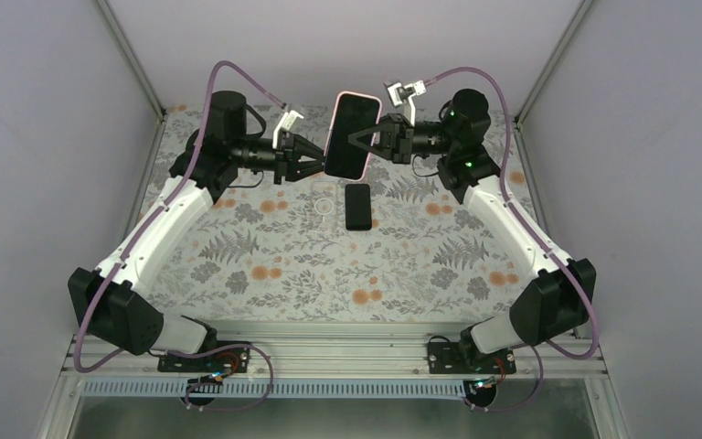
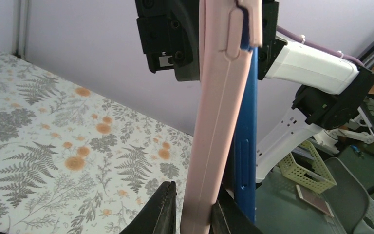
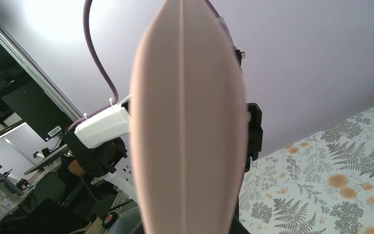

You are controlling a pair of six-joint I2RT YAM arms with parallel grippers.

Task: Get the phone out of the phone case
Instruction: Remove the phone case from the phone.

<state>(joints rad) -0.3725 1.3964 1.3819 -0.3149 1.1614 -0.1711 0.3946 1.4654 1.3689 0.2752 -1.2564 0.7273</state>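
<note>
Pink phone case (image 2: 214, 122), blue phone (image 2: 246, 146) inside, held aloft over the floral desk (image 1: 283, 265), right gripper (image 1: 358, 139) clamped on it, left gripper still part open at its edge.

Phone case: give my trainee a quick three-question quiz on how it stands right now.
1. True or false: the pink phone case lies flat on the table.
2. In the left wrist view, what colour is the phone edge showing beside the case? A) blue B) red C) white
3. Fill in: the right gripper holds the case ____ the table.

Key: 1 false, it is held up in the air; 2 A; 3 above.
</note>
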